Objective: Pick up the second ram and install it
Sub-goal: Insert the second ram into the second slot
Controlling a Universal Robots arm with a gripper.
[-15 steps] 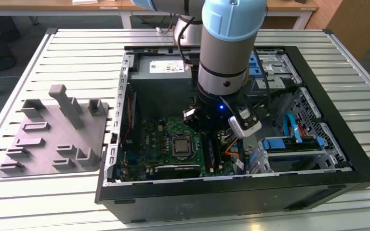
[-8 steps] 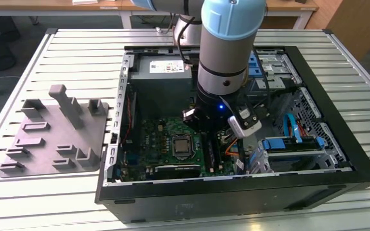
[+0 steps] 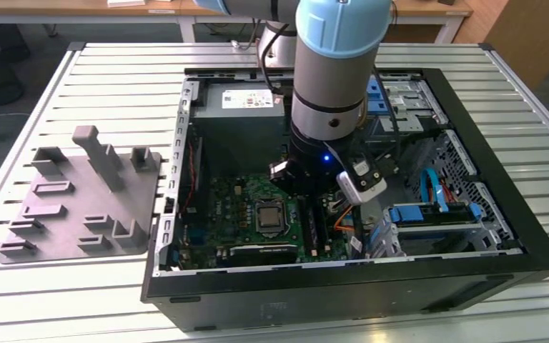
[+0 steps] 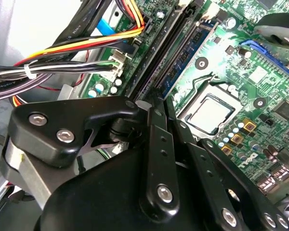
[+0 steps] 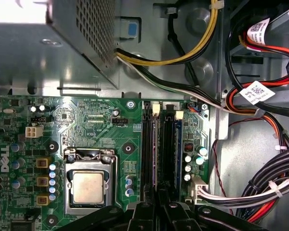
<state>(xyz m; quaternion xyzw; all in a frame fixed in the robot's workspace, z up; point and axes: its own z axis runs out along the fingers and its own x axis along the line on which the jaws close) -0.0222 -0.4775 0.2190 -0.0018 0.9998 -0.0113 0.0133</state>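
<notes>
The second ram [image 5: 155,154] is a slim dark strip seen edge-on, standing along a black memory socket of the green board [image 5: 94,120]. My gripper [image 5: 159,199] is at one end of it, fingers drawn in tight on the strip. In the second wrist view the ram [image 4: 161,53] runs away from the gripper [image 4: 160,108], beside a blue-labelled stick [image 4: 192,48] seated in the neighbouring socket. In the exterior view the gripper [image 3: 305,204] is low inside the open computer case, over the green board [image 3: 236,207], to the exterior view's right of the processor.
The processor [image 5: 88,186] sits in its metal frame beside the sockets. Bundles of coloured cables [image 5: 260,192] hang close on the sockets' other side. The power supply box [image 5: 53,43] borders the board. The grey ribbed tray [image 3: 65,207] lies outside the case, at the exterior view's left.
</notes>
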